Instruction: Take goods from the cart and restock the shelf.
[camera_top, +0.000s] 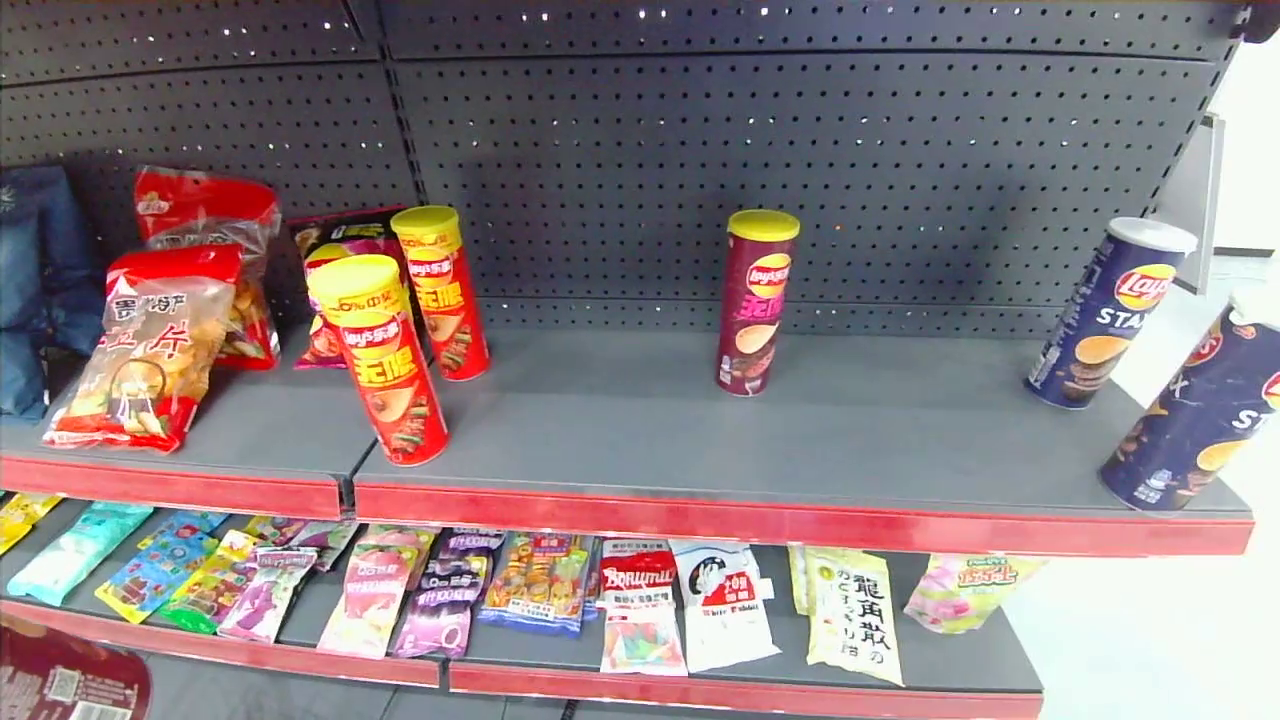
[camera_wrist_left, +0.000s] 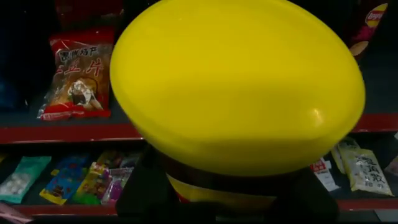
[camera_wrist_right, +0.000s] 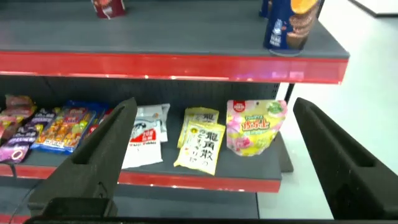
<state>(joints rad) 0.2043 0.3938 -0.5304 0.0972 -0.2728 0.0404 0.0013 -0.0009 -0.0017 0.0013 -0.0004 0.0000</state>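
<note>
Upr shelf — 2 red cans, 1 maroon, 2 blue

1. Two red cans with yellow lids, near the left end of the upper shelf
2. One maroon can, mid-shelf by the back edge
3. Two dark blue cans at its right end
4. Two red snack bags at its left end
5. One yellow-lidded can close before the left wrist camera
6. About thirteen flat packets along the lower shelf; they overlap, so the exact count is unclear
</note>
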